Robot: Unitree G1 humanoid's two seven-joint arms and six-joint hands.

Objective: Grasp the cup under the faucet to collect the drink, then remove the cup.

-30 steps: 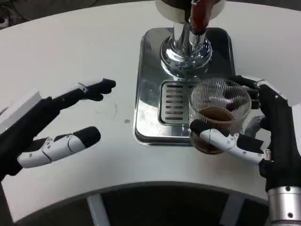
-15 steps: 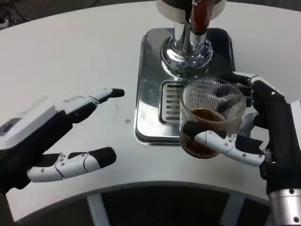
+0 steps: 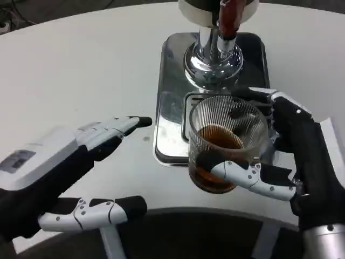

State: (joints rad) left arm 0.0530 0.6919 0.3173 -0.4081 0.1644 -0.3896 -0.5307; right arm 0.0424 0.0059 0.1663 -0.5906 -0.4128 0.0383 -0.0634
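Currently: my right hand (image 3: 280,162) grips ribbed glass cup (image 3: 226,143) of brown drink | my left hand (image 3: 70,172) spread, holding nothing | steel drip tray (image 3: 172,108) on white worktop (image 3: 81,70).

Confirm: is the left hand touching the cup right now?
No. The left hand hovers open over the white table, apart from the cup, which the right hand grips.

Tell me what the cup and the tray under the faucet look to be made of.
The cup looks like clear ribbed glass, possibly plastic: fine vertical ridges, and the brown drink shows through the wall. The tray looks like polished metal: a mirror-like surface with reflections, and a slotted drain grate.
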